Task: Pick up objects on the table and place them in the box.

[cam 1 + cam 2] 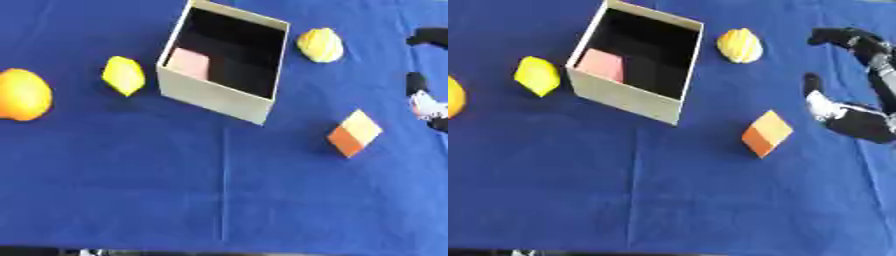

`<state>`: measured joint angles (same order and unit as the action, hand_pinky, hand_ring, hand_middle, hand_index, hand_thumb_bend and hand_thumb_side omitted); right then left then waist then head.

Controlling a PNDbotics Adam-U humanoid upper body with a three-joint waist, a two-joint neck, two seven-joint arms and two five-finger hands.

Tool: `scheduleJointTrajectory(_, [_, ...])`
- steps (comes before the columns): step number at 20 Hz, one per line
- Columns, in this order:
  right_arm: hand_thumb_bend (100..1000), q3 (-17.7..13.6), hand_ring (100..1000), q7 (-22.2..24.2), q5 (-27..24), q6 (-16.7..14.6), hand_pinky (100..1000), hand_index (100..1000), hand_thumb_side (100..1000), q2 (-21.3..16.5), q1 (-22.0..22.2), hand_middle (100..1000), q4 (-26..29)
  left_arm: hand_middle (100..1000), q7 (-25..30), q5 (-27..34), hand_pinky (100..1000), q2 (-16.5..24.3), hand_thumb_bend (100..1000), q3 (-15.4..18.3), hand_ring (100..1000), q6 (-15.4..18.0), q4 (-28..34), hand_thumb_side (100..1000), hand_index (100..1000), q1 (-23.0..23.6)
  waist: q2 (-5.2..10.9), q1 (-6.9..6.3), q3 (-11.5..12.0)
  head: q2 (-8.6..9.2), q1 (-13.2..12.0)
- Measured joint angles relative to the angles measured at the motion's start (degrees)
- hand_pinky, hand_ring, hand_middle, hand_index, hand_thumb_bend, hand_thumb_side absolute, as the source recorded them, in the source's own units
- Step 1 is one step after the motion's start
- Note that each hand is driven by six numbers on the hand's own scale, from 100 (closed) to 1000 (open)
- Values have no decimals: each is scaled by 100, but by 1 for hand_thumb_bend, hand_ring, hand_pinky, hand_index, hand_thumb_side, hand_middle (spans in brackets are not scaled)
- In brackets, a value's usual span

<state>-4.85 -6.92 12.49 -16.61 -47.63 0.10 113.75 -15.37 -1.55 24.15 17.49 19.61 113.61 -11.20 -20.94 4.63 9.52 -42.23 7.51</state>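
Observation:
An open cardboard box (213, 93) stands tilted at the upper middle of the blue cloth, with a pink block (189, 63) inside it. A yellow lemon-shaped object (123, 75) lies just left of the box, and an orange fruit (21, 94) lies at the far left edge. A pale yellow ribbed object (739, 45) rests to the right of the box. An orange and tan cube (766, 133) sits below and right of the box. My right hand (852, 116) hovers at the right side, open with fingers spread, holding nothing. The left hand does not show.
The blue cloth (219, 200) covers the whole table, with a wide bare stretch across the lower half. A fold line runs down its middle. The table's near edge shows at the bottom.

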Motion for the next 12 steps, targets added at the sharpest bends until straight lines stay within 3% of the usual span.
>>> scheduleJointTrajectory(1, [100,1,954,6,54,-5,938,912,213,-9,12,828,0,771,0,0,868,0,100,0,774,0,0,498,878,0,0,7,0,-1,-2])
scheduleJointTrajectory(2, [100,2,965,26,111,-25,941,925,202,-35,42,847,0,771,0,-1,868,3,100,0,774,0,0,499,878,0,0,20,-2,-2,-5])
scheduleJointTrajectory(12, [100,-17,987,746,924,-343,957,952,236,-970,82,885,0,772,3,-2,869,8,100,-1,774,-7,0,500,878,10,1,40,-28,-5,-32])
